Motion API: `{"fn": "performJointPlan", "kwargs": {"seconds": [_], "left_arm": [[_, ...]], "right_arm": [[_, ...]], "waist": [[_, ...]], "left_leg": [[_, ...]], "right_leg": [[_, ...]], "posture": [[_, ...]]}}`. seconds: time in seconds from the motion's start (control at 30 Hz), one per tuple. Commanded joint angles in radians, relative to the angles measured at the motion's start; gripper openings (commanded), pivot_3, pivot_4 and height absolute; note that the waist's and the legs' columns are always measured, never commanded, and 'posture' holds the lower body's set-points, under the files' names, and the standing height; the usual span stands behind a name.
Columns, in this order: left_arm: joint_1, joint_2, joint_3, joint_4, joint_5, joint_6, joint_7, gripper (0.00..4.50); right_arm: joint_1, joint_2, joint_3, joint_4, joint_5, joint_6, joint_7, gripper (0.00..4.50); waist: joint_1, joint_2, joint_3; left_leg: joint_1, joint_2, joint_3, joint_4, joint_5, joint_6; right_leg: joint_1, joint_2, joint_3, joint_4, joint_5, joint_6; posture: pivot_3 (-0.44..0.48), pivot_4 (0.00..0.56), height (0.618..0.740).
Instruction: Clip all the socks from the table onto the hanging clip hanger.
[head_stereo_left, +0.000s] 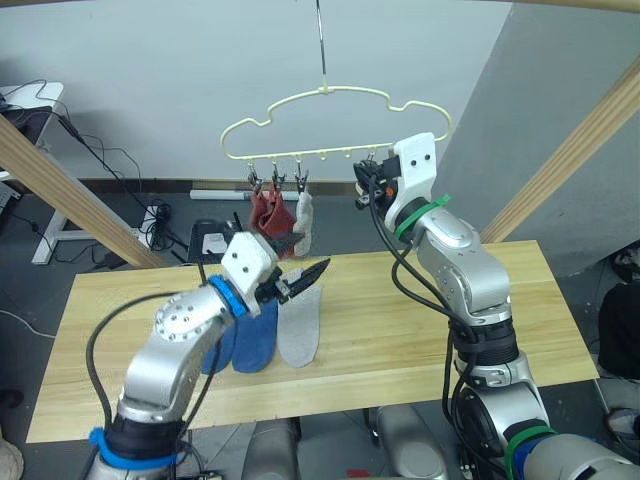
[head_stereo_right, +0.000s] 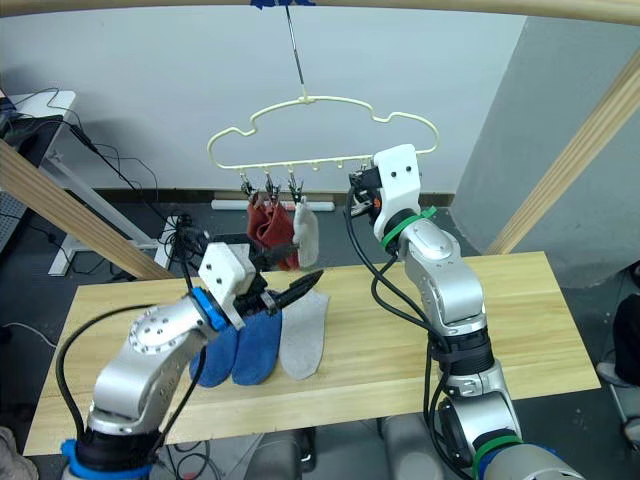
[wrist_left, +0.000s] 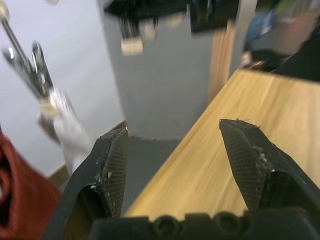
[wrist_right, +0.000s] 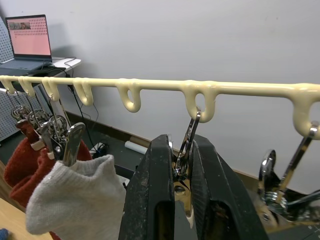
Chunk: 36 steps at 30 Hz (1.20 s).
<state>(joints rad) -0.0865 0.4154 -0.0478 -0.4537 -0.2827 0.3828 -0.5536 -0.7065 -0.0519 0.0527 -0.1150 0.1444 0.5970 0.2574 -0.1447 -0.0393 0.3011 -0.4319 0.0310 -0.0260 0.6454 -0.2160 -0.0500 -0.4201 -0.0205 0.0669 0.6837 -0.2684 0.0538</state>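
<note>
The pale yellow hanger (head_stereo_left: 335, 125) hangs by its hook above the far edge of the desk (head_stereo_left: 420, 330). Two red socks (head_stereo_left: 268, 212) and one grey sock (head_stereo_left: 304, 218) are clipped side by side on its left clips. Three more socks lie together on the desk just below: two blue socks (head_stereo_left: 252, 338) and a second grey sock (head_stereo_left: 299, 325), touching along their edges. The right claw (wrist_right: 182, 200) is raised to the hanger's bar, its fingers pressed together on a free metal clip (wrist_right: 189, 145) right of the hanging grey sock. The left claw (head_stereo_left: 300, 280) is moving well above the desk, its fingers spread apart and holding nothing.
</note>
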Motion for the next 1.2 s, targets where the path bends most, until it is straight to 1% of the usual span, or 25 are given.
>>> {"fn": "performJointPlan", "kwargs": {"seconds": [0.03, 0.07, 0.13, 0.2, 0.3, 0.43, 0.53, 0.87, 0.97, 1.1, 1.2], "left_arm": [[0.056, -0.071, -0.053, -0.006, 0.060, 0.019, 0.115, 4.32], [0.055, -0.094, -0.067, 0.022, 0.092, 0.026, 0.153, 4.50], [0.044, -0.137, -0.091, 0.105, 0.144, 0.032, 0.217, 4.50], [0.015, -0.168, -0.107, 0.202, 0.188, 0.002, 0.255, 4.50], [-0.044, -0.232, -0.069, 0.336, 0.203, -0.012, 0.329, 4.50], [-0.079, -0.275, -0.041, 0.425, 0.218, -0.021, 0.380, 4.50], [-0.083, -0.289, -0.034, 0.452, 0.238, -0.008, 0.415, 4.50], [-0.129, -0.267, -0.068, 0.562, 0.281, 0.050, 0.393, 4.50], [-0.140, -0.254, -0.086, 0.585, 0.291, 0.064, 0.373, 3.93], [-0.141, -0.246, -0.090, 0.596, 0.304, 0.066, 0.364, 2.85], [-0.134, -0.242, -0.088, 0.593, 0.307, 0.077, 0.358, 1.96]], "right_arm": [[-0.027, 0.003, -0.015, -0.021, 0.024, -0.016, 0.002, 0.11], [-0.029, 0.002, -0.016, -0.021, 0.025, -0.014, 0.002, 0.11], [-0.033, 0.003, -0.017, -0.022, 0.028, -0.009, 0.003, 0.11], [-0.033, 0.002, -0.016, -0.025, 0.030, -0.002, 0.005, 0.11], [-0.029, -0.005, -0.013, -0.034, 0.032, 0.011, 0.008, 0.11], [-0.028, -0.010, -0.012, -0.043, 0.036, 0.026, 0.005, 0.11], [-0.025, -0.010, -0.011, -0.052, 0.039, 0.039, 0.000, 0.11], [-0.029, 0.001, -0.008, -0.053, 0.049, 0.048, -0.011, 0.11], [-0.031, 0.006, -0.009, -0.051, 0.051, 0.048, -0.012, 0.11], [-0.032, 0.011, -0.010, -0.050, 0.052, 0.048, -0.014, 0.11], [-0.032, 0.015, -0.013, -0.051, 0.054, 0.049, -0.018, 0.11]], "waist": [[0.001, 0.000, 0.000], [0.001, 0.000, 0.000], [0.003, 0.000, 0.000], [0.003, 0.000, 0.000], [0.002, 0.000, 0.000], [0.000, 0.000, 0.000], [-0.003, 0.000, 0.000], [-0.010, 0.000, 0.000], [-0.012, 0.000, 0.000], [-0.012, 0.000, 0.000], [-0.014, 0.000, 0.000]], "left_leg": [[0.000, 0.000, 0.000, 0.000, 0.000, 0.000], [0.000, 0.000, 0.000, 0.000, 0.000, 0.000], [0.000, -0.001, 0.000, 0.001, 0.001, 0.001], [0.000, -0.001, 0.000, 0.001, 0.002, 0.003], [0.000, -0.001, 0.001, 0.001, 0.002, 0.003], [0.000, -0.001, 0.001, 0.001, 0.002, 0.003], [0.000, -0.001, 0.001, 0.001, 0.002, 0.003], [0.000, -0.001, 0.001, 0.001, 0.002, 0.003], [0.000, -0.001, 0.001, 0.001, 0.002, 0.003], [0.000, -0.001, 0.001, 0.001, 0.002, 0.003], [0.000, -0.001, 0.001, 0.001, 0.002, 0.003]], "right_leg": [[0.000, 0.000, 0.000, 0.000, 0.000, 0.000], [0.000, 0.000, 0.000, 0.000, 0.000, 0.000], [0.000, 0.000, -0.001, 0.001, 0.001, 0.000], [0.000, 0.001, -0.001, 0.001, 0.002, 0.000], [0.000, 0.001, 0.000, 0.000, 0.003, 0.000], [0.000, 0.001, 0.000, 0.000, 0.003, 0.001], [0.000, 0.001, 0.000, 0.000, 0.003, 0.001], [0.000, 0.001, 0.000, 0.000, 0.003, 0.001], [0.000, 0.001, 0.000, 0.000, 0.004, 0.001], [0.000, 0.001, 0.000, -0.001, 0.004, 0.002], [0.000, 0.001, 0.000, -0.001, 0.004, 0.001]], "posture": [[-0.199, 0.259, 0.740], [-0.202, 0.263, 0.740], [-0.205, 0.266, 0.740], [-0.210, 0.268, 0.740], [-0.220, 0.273, 0.740], [-0.238, 0.279, 0.740], [-0.247, 0.282, 0.740], [-0.248, 0.283, 0.740], [-0.248, 0.282, 0.740], [-0.250, 0.281, 0.740], [-0.249, 0.281, 0.740]]}}
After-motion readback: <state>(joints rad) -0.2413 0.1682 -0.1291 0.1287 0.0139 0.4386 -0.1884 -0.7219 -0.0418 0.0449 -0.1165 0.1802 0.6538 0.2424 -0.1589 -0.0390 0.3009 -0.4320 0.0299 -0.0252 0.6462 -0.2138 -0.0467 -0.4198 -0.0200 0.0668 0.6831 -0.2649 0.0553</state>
